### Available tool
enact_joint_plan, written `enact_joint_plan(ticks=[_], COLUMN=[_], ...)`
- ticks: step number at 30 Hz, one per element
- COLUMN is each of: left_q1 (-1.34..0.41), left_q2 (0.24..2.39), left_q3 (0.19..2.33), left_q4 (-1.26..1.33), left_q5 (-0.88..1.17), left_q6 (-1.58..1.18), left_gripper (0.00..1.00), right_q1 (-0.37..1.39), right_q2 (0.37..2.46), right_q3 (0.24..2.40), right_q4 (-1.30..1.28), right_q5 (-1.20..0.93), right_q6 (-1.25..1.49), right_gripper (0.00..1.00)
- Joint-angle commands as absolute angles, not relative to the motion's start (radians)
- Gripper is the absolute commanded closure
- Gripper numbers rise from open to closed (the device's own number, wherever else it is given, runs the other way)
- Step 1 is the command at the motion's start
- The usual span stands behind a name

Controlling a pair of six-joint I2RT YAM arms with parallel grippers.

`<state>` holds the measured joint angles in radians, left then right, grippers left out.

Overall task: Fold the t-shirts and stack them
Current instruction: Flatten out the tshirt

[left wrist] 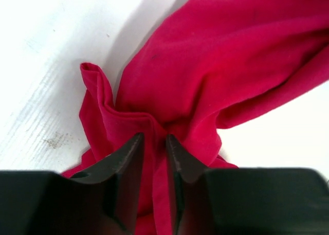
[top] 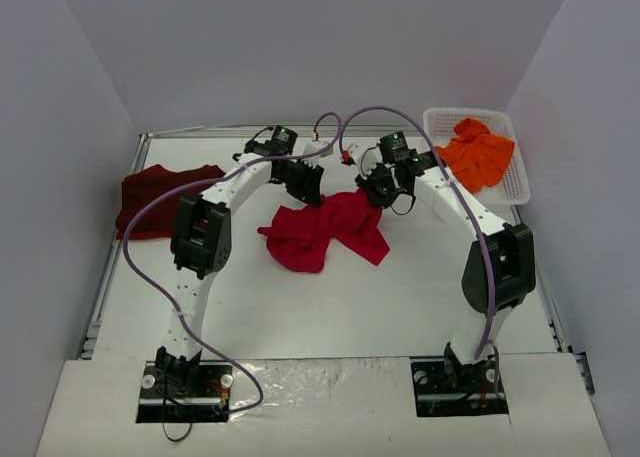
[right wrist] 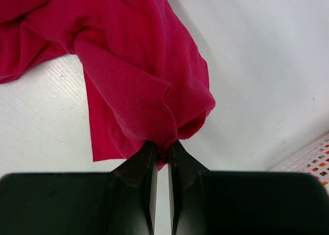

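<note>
A bright red t-shirt (top: 325, 232) lies crumpled at the table's middle. My left gripper (top: 308, 189) pinches a fold of the red cloth (left wrist: 216, 65) at the middle of its back edge, and bunched fabric fills the gap between the jaws. At the shirt's far right edge my right gripper (top: 375, 192) is shut on a corner of the red t-shirt (right wrist: 139, 80). A dark maroon t-shirt (top: 160, 199) lies flat at the far left. In the white basket (top: 517, 182) at the back right sits an orange t-shirt (top: 478, 153).
White walls close in the table on three sides. A metal rail (top: 105, 277) runs along the left edge. Purple cables (top: 360, 117) loop above both arms. The arm bases (top: 185, 377) stand at the near edge.
</note>
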<state>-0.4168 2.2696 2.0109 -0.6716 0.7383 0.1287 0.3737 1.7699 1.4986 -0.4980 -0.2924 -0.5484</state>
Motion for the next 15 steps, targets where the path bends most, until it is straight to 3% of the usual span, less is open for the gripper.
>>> enact_joint_plan(ticks=[1,4,7,15], left_q1=[-0.413,-0.414,-0.417,-0.381], left_q2=[2.255,2.255,2.256,2.132], left_q3=[1.990,1.976,1.971,1.956], left_q4=[-0.703,-0.703,-0.713,-0.787], left_q5=[0.775,0.793,0.804,0.704], left_q6=[0.149,0.150,0.156,0.201], left_gripper=[0.78,0.83,0.97,0.98], right_q1=[0.357,0.351,0.348,0.318], right_q2=[1.764,1.758,1.753,1.723], right_q3=[1.480,1.476,1.474,1.477], right_q4=[-0.494,-0.491,-0.489,-0.492], right_q5=[-0.281,-0.284,-0.279,-0.267], right_q6=[-0.555,-0.555,-0.555,-0.551], right_gripper=[1.00,1.00,1.00,1.00])
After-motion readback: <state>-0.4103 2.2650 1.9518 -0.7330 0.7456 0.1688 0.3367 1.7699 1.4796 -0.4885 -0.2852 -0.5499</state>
